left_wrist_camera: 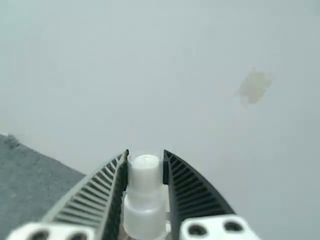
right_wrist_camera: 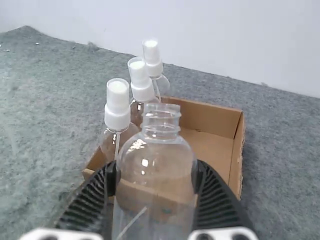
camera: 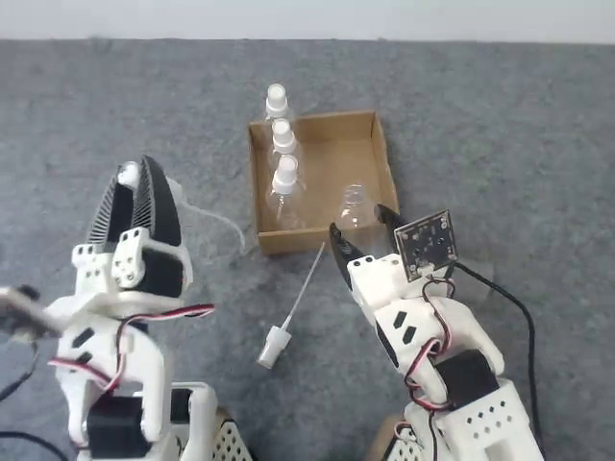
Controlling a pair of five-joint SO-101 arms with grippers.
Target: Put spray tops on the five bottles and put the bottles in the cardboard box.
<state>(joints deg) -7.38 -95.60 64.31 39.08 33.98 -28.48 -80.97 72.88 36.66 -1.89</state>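
Note:
My left gripper (camera: 135, 197) (left_wrist_camera: 145, 156) is shut on a white spray top (camera: 128, 174) (left_wrist_camera: 145, 192), held above the mat left of the cardboard box (camera: 370, 154) (right_wrist_camera: 220, 120). Its thin tube (camera: 216, 219) trails towards the box. At the box's near right corner, my right gripper (camera: 360, 223) (right_wrist_camera: 155, 176) is shut on a clear, uncapped bottle (camera: 355, 205) (right_wrist_camera: 157, 165). Three capped bottles (camera: 285, 178) (right_wrist_camera: 118, 107) stand in a row along the box's left wall. A loose spray top (camera: 276, 343) lies on the mat in front of the box.
Grey mat (camera: 500, 125) covers the table, with free room right of and behind the box. The loose top's tube (camera: 307, 279) points up to the box's front wall. A black cable (camera: 514, 307) runs beside the right arm.

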